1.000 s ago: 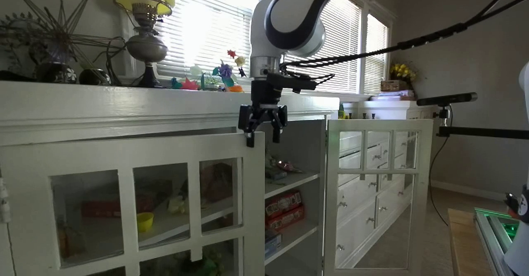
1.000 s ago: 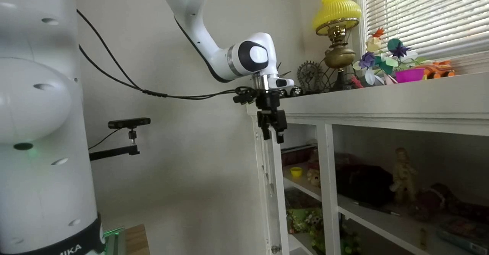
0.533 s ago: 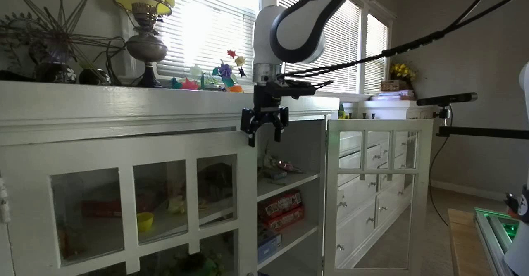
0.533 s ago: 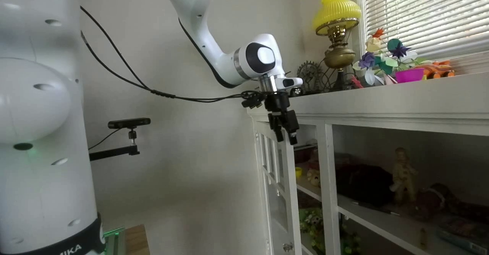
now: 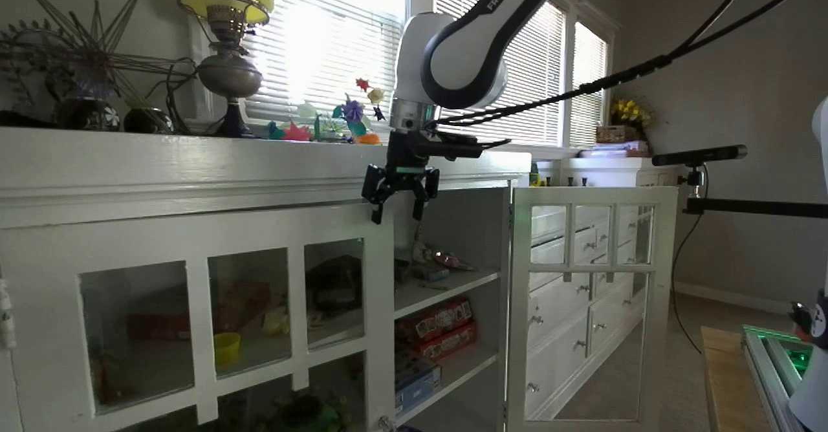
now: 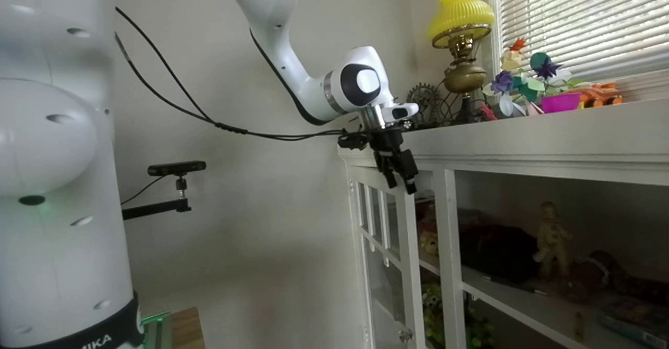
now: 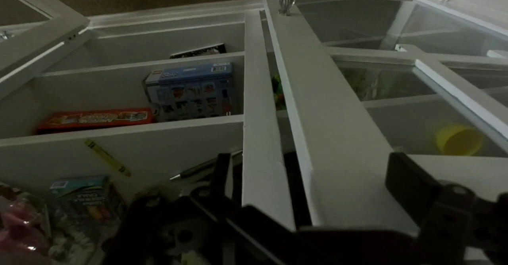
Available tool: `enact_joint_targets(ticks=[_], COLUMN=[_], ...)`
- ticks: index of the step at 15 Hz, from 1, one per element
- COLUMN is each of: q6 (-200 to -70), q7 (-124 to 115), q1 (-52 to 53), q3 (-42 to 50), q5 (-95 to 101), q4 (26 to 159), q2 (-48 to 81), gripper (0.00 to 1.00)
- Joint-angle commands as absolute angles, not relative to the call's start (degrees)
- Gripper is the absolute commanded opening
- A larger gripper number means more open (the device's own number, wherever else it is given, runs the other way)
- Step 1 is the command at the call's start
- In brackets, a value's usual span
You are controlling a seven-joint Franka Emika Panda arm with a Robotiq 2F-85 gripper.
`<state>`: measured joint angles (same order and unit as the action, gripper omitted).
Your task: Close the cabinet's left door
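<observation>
1. In an exterior view, the left door [image 5: 201,328], one of two, stands ajar below the front top edge of the cabinet [image 5: 259,160]. At its upper free corner is the gripper [image 5: 398,217], two fingers [image 5: 377,215] apart; a skewed push could slip off.
2. In an exterior view, one centre post [image 6: 450,255] stands beyond the gap; a finger pinched there could block closing. One lamp [image 6: 461,51], toward the back edge.
3. Wrist view: the door's free edge between the fingers, contact unclear. One knob [image 7: 286,4], one crayon [image 7: 107,158].
</observation>
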<state>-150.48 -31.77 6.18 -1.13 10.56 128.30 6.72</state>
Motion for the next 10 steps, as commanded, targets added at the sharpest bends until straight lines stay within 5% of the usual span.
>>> enact_joint_targets(ticks=[1,10], q6=[-153.93,-157.92], q7=[-33.39,-33.92], q1=[7.18,10.59], q3=[-0.42,2.99], q5=[13.94,26.92], q4=[126.55,123.31], q2=[8.79,12.81], gripper=[1.0,1.0])
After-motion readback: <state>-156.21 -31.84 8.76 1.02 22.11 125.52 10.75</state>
